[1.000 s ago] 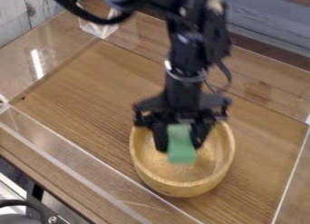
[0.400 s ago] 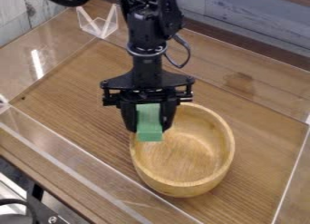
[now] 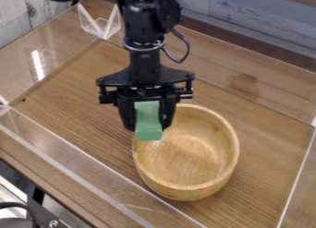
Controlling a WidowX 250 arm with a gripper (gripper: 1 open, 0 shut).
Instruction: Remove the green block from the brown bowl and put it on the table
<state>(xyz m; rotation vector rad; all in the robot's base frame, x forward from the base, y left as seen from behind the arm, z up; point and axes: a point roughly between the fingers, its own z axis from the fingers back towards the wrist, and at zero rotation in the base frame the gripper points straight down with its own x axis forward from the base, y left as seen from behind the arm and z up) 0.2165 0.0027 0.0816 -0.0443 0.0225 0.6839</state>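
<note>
Above the brown bowl's [image 3: 188, 158] left rim, the jaws clamp a plain bright-green block [image 3: 150, 121] hanging upright.

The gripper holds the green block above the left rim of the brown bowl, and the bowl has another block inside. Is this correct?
Not quite: the camera view shows the brown bowl empty. The gripper does hold the green block over its left rim.
</note>
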